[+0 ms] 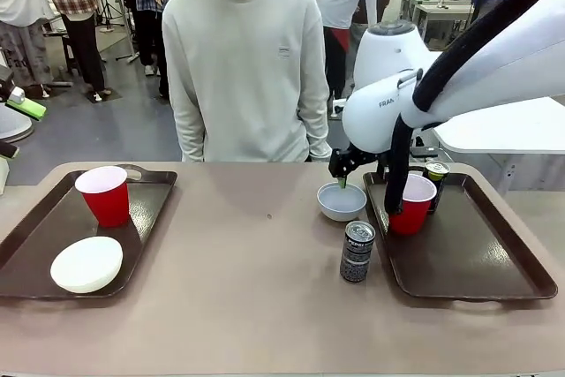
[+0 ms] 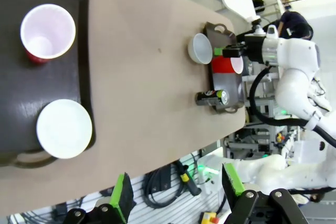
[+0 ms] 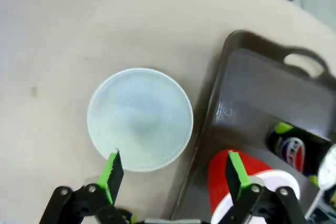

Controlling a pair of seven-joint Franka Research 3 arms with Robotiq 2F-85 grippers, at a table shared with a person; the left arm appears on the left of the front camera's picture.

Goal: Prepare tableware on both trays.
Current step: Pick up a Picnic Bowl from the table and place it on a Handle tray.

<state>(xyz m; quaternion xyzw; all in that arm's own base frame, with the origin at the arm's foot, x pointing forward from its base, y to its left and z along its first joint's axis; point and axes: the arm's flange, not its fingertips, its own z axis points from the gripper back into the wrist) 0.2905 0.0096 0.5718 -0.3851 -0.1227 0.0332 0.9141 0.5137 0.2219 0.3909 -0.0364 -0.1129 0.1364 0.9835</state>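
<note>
Bowl (image 1: pixel 342 201) is sitting on the bare tabletop (image 1: pixel 247 289), just beside the left rim of the right tray (image 1: pixel 468 262), not yet on it. Right gripper (image 3: pixel 173 174) is hovering straight above it, jaws spread wide, holding nothing. In the right wrist view one pad is sitting over the bowl's near rim and the other is hanging over the right cup (image 3: pixel 260 169) on the tray. So the bowl's centre is lying off toward the first pad. The gripper probably needs shifting that way, then dropping so one finger goes inside the rim. The bowl is round, so there is no long axis to match.

Loose can (image 1: pixel 357 252) is standing upright on the tabletop near the bowl, robot side, also off the tray. Far can (image 1: pixel 435 172) is standing behind the cup on the tray. Left tray (image 1: pixel 35 245) is carrying the left cup (image 1: pixel 103 194) and the left bowl (image 1: pixel 86 264).

Left gripper (image 2: pixel 178 192) is hanging high, jaws open, empty, well apart from everything. The right arm is far nearer.
</note>
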